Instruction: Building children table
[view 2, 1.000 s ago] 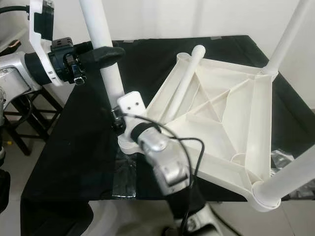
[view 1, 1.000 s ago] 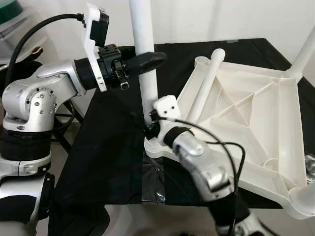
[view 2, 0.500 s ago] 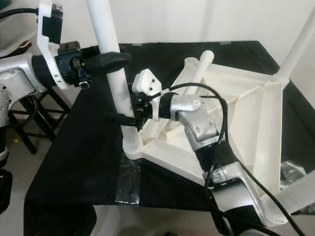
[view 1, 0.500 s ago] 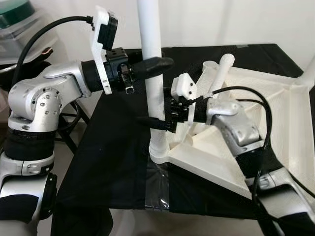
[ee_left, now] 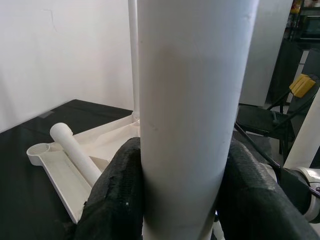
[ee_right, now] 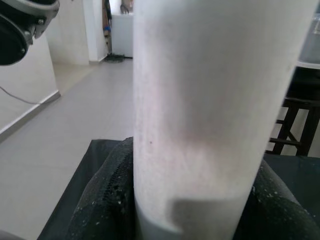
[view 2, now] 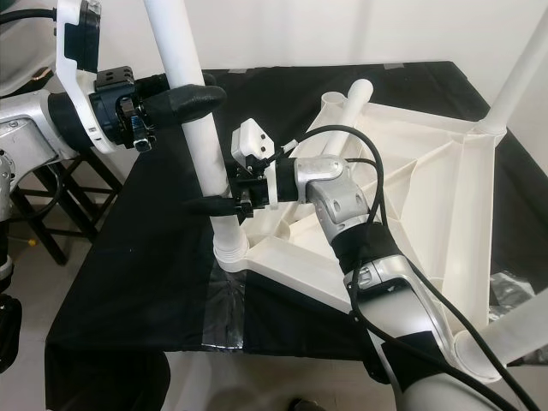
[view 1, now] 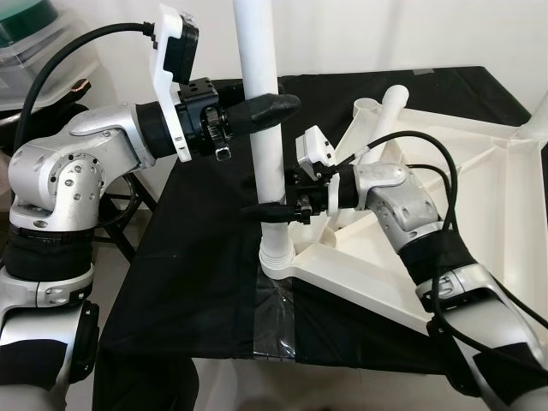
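Observation:
The white children's table (view 1: 479,171) lies upside down on a black-covered worktop. One white leg (view 1: 267,128) stands upright in its near-left corner socket (view 1: 276,257). My left gripper (view 1: 272,110) is shut on this leg high up; in the left wrist view its black fingers (ee_left: 117,195) flank the leg (ee_left: 190,110). Lower down, just above the socket, my right gripper (view 1: 265,210) is shut on the same leg (ee_right: 210,100). A loose leg (view 1: 377,120) lies across the underside. Two more legs are fitted, one at the far right (view 2: 518,68) and one at the near right (view 2: 514,330).
The black cloth (view 1: 197,257) has a strip of shiny tape (view 1: 274,317) at its front edge. Black stools (view 2: 51,205) stand to the left beside the worktop. A green-lidded container (view 1: 21,21) sits at the far left. A white wall runs behind.
My right arm has swung from the front round to the right, and its gripper has closed on the leg slightly above the socket. The left gripper has kept its hold. The camera shifted.

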`<state>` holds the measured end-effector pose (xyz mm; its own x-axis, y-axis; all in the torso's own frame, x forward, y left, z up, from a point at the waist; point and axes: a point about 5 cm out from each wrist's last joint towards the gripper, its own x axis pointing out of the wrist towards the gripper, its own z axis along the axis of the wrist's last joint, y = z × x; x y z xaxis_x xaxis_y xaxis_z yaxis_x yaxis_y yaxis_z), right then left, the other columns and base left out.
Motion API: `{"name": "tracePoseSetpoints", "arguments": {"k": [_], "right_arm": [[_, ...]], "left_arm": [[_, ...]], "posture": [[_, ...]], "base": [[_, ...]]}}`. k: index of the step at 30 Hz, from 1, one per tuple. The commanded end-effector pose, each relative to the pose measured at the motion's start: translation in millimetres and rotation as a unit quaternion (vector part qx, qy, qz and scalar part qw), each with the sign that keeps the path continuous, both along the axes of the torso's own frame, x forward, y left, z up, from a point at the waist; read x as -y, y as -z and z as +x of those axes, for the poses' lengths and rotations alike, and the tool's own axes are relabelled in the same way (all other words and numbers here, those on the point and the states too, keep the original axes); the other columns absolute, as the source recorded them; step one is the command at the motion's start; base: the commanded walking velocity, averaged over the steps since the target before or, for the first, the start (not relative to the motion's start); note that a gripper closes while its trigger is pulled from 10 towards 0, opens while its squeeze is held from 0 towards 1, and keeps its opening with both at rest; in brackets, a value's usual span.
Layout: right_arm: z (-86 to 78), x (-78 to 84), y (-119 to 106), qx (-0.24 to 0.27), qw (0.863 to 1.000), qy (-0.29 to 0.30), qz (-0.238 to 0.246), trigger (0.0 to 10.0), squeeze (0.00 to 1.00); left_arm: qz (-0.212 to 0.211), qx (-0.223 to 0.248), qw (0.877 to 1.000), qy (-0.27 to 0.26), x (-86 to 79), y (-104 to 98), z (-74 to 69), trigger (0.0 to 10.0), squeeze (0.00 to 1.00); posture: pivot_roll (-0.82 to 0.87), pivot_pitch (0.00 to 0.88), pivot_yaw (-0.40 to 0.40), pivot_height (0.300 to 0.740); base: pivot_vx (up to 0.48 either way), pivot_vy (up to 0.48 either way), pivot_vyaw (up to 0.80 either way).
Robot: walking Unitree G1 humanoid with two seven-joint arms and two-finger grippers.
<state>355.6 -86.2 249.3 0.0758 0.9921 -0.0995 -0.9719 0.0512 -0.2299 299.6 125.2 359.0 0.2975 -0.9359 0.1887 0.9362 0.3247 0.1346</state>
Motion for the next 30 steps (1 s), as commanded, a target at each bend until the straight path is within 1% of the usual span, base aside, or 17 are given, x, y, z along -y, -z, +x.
{"name": "tracePoseSetpoints", "arguments": {"k": [1, 2, 3, 4, 5, 6, 7, 12, 13, 14, 15, 17, 18, 19, 22, 28, 30], "right_arm": [[4.3, 3.0, -9.6, 0.021, 1.0, 0.014, 0.016, 0.0, 0.0], [4.8, 2.8, -6.8, 0.018, 1.0, 0.011, 0.018, 0.0, 0.0], [4.8, 2.8, -6.8, 0.018, 1.0, 0.011, 0.018, 0.0, 0.0], [6.8, 3.6, -2.7, 0.017, 0.999, 0.017, 0.026, 0.0, 0.0], [6.8, 3.6, -2.7, 0.017, 0.999, 0.017, 0.026, 0.0, 0.0], [7.2, 3.7, -2.0, 0.017, 0.999, 0.02, 0.028, 0.0, 0.0], [7.2, 3.7, -2.0, 0.017, 0.999, 0.02, 0.028, 0.0, 0.0], [7.1, -7.2, 18.3, -0.009, 0.991, 0.131, 0.035, 0.0, 0.0], [1.6, -16.0, 31.9, -0.025, 0.982, 0.186, 0.029, 0.0, 0.0], [-13.7, -34.0, 53.6, -0.051, 0.95, 0.304, 0.043, 0.0, 0.0], [-25.6, -39.2, 63.5, -0.066, 0.916, 0.393, 0.055, 0.0, 0.0], [-25.6, -39.2, 63.5, -0.066, 0.916, 0.393, 0.055, 0.0, 0.0], [-44.3, -43.5, 75.6, -0.072, 0.893, 0.442, 0.052, 0.0, 0.0], [-55.2, -47.7, 81.6, -0.076, 0.882, 0.462, 0.053, 0.0, 0.0], [-48.5, -43.1, 79.0, -0.057, 0.869, 0.487, 0.063, 0.0, 0.0], [-39.9, -41.5, 71.9, -0.044, 0.865, 0.495, 0.071, 0.0, 0.0], [-43.7, -49.6, 69.4, -0.044, 0.877, 0.474, 0.071, 0.0, 0.0]], "left_arm": [[0.008, -0.003, 0.999, 0.039, 7.0, 1.7, -6.7, 0.0, 0.0], [0.003, -0.002, 0.999, 0.044, 7.5, 0.5, -6.2, 0.0, 0.73], [0.003, -0.002, 0.999, 0.044, 7.5, 0.5, -6.2, 0.0, 0.73], [-0.007, -0.005, 0.999, 0.043, 7.4, -1.3, -4.3, 0.0, 1.0], [-0.007, -0.005, 0.999, 0.043, 7.4, -1.3, -4.3, 0.0, 1.0], [-0.009, -0.007, 0.999, 0.043, 7.2, -1.7, -3.8, 10.0, 1.0], [-0.009, -0.007, 0.999, 0.043, 7.2, -1.7, -3.8, 10.0, 1.0], [-0.027, -0.007, 1.0, -0.002, -1.4, -2.9, 2.1, 10.0, 1.0], [-0.039, -0.008, 0.999, -0.034, -8.5, -2.7, 5.3, 10.0, 1.0], [-0.057, -0.014, 0.995, -0.081, -20.6, -1.5, 9.5, 10.0, 1.0], [-0.068, -0.019, 0.991, -0.112, -28.9, -0.7, 11.9, 10.0, 0.0], [-0.068, -0.019, 0.991, -0.112, -28.9, -0.7, 11.9, 10.0, 0.0], [-0.083, -0.031, 0.986, -0.143, -40.9, 4.0, 13.2, 10.0, 0.0], [-0.087, -0.043, 0.981, -0.169, -51.4, 12.6, 12.7, 10.0, 0.0], [-0.09, -0.064, 0.974, -0.195, -63.5, 31.4, 8.6, 10.0, 0.0], [-0.09, -0.077, 0.973, -0.198, -65.4, 44.5, 2.6, 10.0, 0.0], [-0.089, -0.084, 0.974, -0.191, -62.7, 50.8, -1.5, 10.0, 0.0]], "posture": [[0.04, 0.069, 0.055, 0.74], [0.04, 0.066, 0.057, 0.74], [0.04, 0.066, 0.057, 0.74], [0.03, 0.065, 0.053, 0.74], [0.03, 0.065, 0.053, 0.74], [0.03, 0.065, 0.053, 0.74], [0.03, 0.065, 0.053, 0.74], [-0.01, 0.071, 0.026, 0.74], [-0.01, 0.07, 0.023, 0.74], [-0.01, 0.078, 0.017, 0.74], [0.0, 0.08, 0.018, 0.74], [0.0, 0.08, 0.018, 0.74], [0.01, 0.087, 0.027, 0.74], [0.0, 0.079, 0.035, 0.74], [0.0, 0.073, 0.032, 0.74], [0.01, 0.07, 0.022, 0.74], [0.01, 0.068, 0.026, 0.74]], "base": [[0.0, 0.0, 0.0], [0.0, 0.0, 0.0], [0.0, 0.0, 0.0], [0.0, 0.0, 0.0], [0.0, 0.0, 0.0], [0.0, 0.0, 0.0], [0.0, 0.0, 0.0], [0.0, 0.0, 0.0], [0.0, 0.0, 0.0], [0.0, 0.0, 0.0], [0.0, 0.0, 0.0], [0.0, 0.0, 0.0], [0.0, 0.0, 0.0], [0.0, 0.0, 0.0], [0.0, 0.0, 0.0], [0.0, 0.0, 0.0], [0.0, 0.0, 0.0]]}}
